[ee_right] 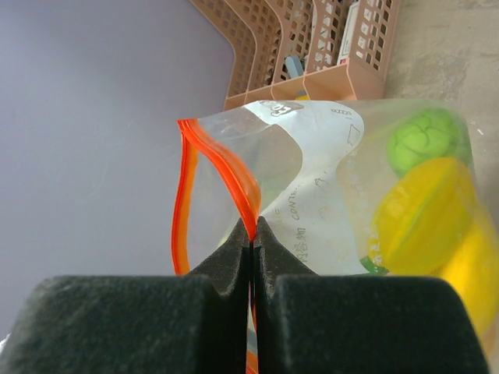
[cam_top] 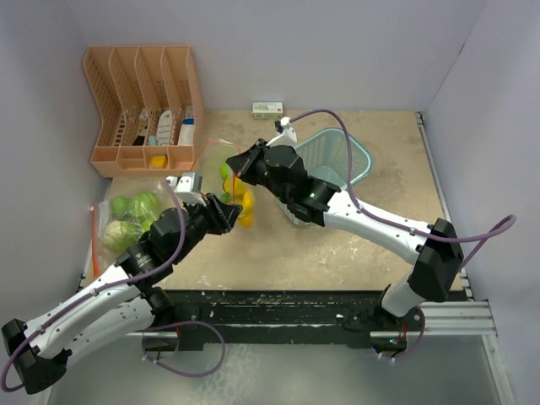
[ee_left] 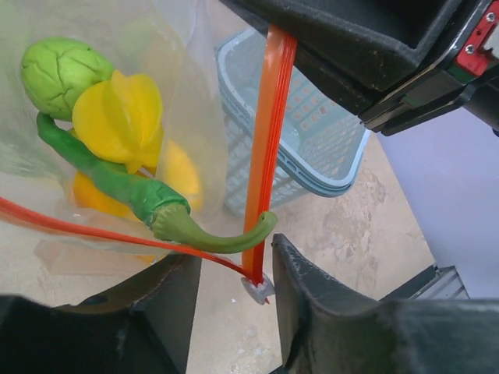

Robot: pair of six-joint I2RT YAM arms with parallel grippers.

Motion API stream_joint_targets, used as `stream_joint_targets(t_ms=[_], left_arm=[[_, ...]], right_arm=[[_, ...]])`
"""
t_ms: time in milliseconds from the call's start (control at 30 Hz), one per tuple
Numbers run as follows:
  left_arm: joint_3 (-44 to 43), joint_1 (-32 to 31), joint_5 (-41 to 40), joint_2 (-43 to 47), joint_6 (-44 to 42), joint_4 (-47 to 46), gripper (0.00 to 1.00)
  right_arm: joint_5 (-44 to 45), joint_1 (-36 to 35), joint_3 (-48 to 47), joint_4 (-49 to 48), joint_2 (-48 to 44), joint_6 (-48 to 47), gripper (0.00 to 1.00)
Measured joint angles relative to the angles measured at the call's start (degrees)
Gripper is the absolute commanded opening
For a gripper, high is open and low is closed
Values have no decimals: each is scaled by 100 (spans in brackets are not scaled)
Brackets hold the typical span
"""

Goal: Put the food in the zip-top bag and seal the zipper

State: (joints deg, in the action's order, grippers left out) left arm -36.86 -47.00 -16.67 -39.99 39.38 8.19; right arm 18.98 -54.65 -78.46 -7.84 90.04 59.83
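Note:
A clear zip-top bag [cam_top: 239, 198] with an orange zipper strip [ee_left: 269, 117] hangs between both grippers above the table. It holds a knobbly green ball [ee_left: 58, 74], a yellow star fruit [ee_left: 121, 117], an orange fruit [ee_left: 93, 195] and a green chili [ee_left: 117, 183] whose stem pokes out at the mouth. My right gripper [ee_right: 253, 226] is shut on the zipper strip near the bag's top corner. My left gripper [ee_left: 234, 261] is open, its jaws either side of the white slider [ee_left: 257, 289]. Two pale-green cabbages [cam_top: 131, 219] lie in a second clear bag at the left.
An orange desk organiser [cam_top: 143, 110] stands at the back left. A teal mesh basket [cam_top: 342, 156] lies behind the right arm. A small white-and-green box [cam_top: 267, 108] sits at the back wall. Grey walls close in both sides.

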Motion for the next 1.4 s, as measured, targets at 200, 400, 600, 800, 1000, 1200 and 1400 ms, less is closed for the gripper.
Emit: stream_joint_targets(t_ms=[200, 400, 600, 800, 1000, 1200, 1400], left_arm=[[0, 0, -120, 39, -17, -42, 18], [-61, -2, -144, -181, -103, 0, 0], [-1423, -2, 160, -404, -442, 1617, 0], [-2855, -28, 588, -446, -737, 2929, 0], [-2859, -44, 968, -181, -876, 3460, 0], [-2035, -26, 2295, 68, -1075, 3368, 0], [-1279, -26, 3442, 13, -1193, 3300, 0]], right_arm=[[0, -22, 107, -87, -17, 0, 0], [2, -37, 289, -111, -136, -2, 0], [223, -42, 813, 31, -831, -173, 0], [48, -219, 1427, 350, -1851, -789, 0], [-828, -271, 1838, 605, -2614, -1513, 35], [-988, -144, 2330, 1113, -3648, -2612, 52], [-1740, -142, 2343, 922, -4026, -3480, 48]])
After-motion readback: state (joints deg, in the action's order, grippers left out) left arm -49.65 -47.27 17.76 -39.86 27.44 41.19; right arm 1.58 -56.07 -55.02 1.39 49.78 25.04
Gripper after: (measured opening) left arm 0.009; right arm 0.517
